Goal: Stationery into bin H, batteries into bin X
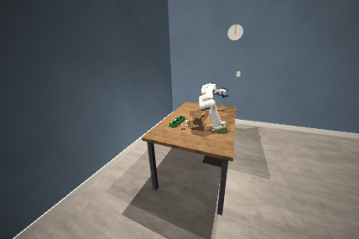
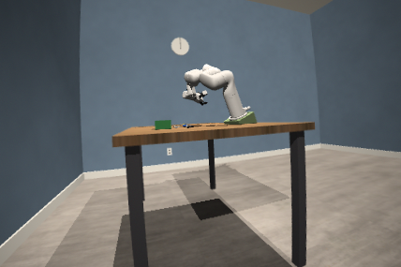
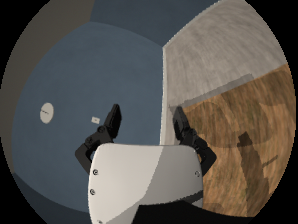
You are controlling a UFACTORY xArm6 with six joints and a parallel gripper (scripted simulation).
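Three green bins (image 1: pixel 177 121) stand side by side near the table's left edge; they also show as one green block in the exterior view (image 2: pixel 163 125). Their marks are too small to read. Several small items (image 1: pixel 187 123) lie on the table just right of the bins, too small to name. My gripper (image 1: pixel 225 92) is open and empty, held high above the table, well away from the bins. It also shows in the exterior view (image 2: pixel 196 97) and in the wrist view (image 3: pixel 145 120), where the fingers point at the wall and floor.
The arm's green base (image 1: pixel 219 128) sits on the wooden table (image 1: pixel 195 132) toward its right side. A round clock (image 1: pixel 235 32) hangs on the back wall.
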